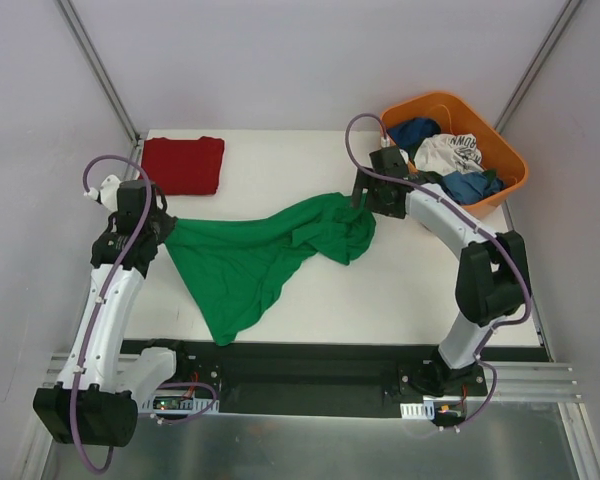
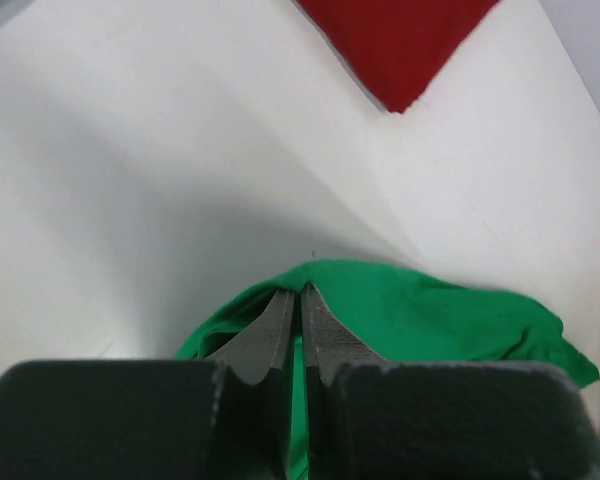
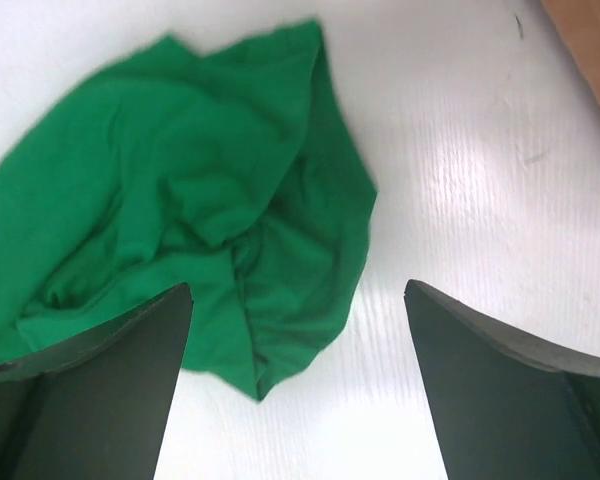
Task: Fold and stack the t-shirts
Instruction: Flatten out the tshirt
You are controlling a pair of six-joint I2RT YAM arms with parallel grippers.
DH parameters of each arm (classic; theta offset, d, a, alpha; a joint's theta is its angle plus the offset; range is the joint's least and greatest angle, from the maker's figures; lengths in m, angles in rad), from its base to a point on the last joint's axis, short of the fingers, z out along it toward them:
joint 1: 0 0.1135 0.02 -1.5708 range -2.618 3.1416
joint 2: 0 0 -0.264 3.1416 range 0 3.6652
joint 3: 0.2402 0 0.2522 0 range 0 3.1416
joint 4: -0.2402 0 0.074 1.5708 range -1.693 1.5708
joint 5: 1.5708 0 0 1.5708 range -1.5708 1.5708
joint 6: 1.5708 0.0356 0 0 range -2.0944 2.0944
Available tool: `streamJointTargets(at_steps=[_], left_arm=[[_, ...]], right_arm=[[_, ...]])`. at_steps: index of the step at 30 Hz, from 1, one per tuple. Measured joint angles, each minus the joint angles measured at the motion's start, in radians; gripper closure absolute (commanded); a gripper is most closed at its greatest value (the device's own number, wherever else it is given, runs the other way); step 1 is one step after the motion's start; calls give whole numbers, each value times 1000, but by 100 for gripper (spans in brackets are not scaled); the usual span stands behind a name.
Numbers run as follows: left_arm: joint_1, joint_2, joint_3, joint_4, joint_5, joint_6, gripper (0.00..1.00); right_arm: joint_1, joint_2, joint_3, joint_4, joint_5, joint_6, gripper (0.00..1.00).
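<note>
The left claw (image 1: 160, 228) pinches the green shirt (image 1: 250, 262) near the table's (image 1: 300, 160) left edge. The right claw (image 1: 364, 196) hangs open over its other end. The red shirt (image 1: 183, 165) lies folded in the far left corner

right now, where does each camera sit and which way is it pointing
top external: above and behind the robot, looking down on the table; left arm and right arm show, bases at the bottom.
left wrist: on the left arm, looking along the left pincer, shut on the green t-shirt, toward the red t-shirt corner.
right wrist: on the right arm, looking down past the open right pincer at bunched green cloth.
shared: all three see the green t-shirt.
</note>
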Motion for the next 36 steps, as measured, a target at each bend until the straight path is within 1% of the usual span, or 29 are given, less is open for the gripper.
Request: streamJointTargets(at_steps=[3,7,11,13,21,22,25,27,31,34,36], left_arm=[[22,8,0,0,-23,0,100],[21,39,1,-1,-24,0,100],[21,56,1,-1,-24,0,100],[21,57,1,-1,-24,0,100],[21,62,1,0,-24,0,100],[21,65,1,0,-24,0,100],[21,70,1,0,-24,0,100],[21,74,1,0,-23,0,100],[21,99,1,0,-19,0,100],[21,109,1,0,-17,0,100],[21,112,1,0,-16,0,100]], right_arm=[[0,54,67,10,4,23,9],[0,147,150,21,6,51,11],[6,249,238,17,26,67,16],[10,294,282,14,35,69,16],[26,455,435,2,51,74,29],[27,469,447,0,53,75,29],[27,492,459,-8,62,77,29],[27,496,459,-13,70,79,32],[27,499,459,-20,90,81,43],[27,501,459,-23,98,82,46],[27,503,459,-24,99,83,47]])
